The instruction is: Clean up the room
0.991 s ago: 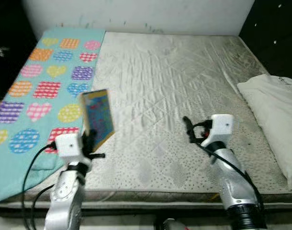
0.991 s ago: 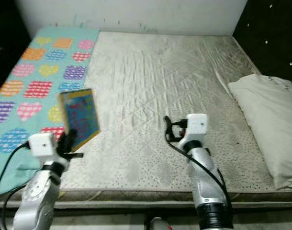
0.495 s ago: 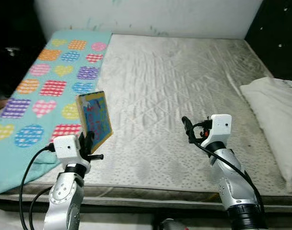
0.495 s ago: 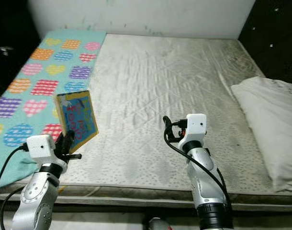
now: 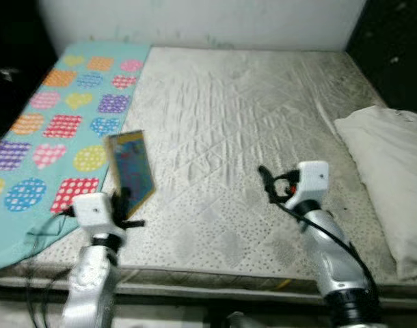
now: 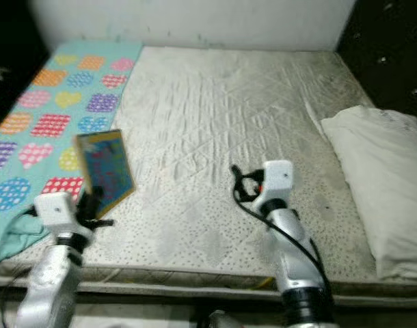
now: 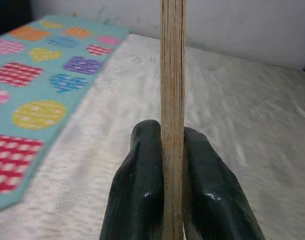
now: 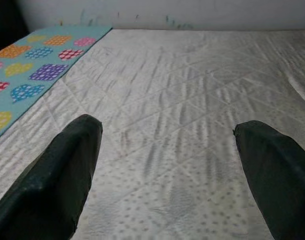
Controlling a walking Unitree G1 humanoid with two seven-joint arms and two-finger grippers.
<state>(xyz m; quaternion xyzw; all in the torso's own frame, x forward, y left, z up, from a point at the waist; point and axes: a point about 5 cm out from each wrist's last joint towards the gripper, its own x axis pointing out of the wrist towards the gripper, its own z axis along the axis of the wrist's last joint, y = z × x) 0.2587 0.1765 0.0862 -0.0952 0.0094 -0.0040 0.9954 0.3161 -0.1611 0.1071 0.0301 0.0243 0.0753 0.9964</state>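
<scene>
Left gripper [image 7: 171, 165]: clamped on upright book [image 5: 131, 173], above mattress [image 5: 236, 123]. Right gripper [image 8: 167, 165]: fingers spread wide, holding nothing.

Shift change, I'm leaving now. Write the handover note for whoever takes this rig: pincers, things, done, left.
Left pincer: shut on the book, held upright, edge-on to the wrist camera, above the mattress beside the patterned blanket.
Right pincer: open, holding nothing, hovering over the mattress middle.
Pillow lies at the mattress's right edge.
Done: book picked up.
Left: put the book away; probably straighten the blanket and pillow too.
</scene>
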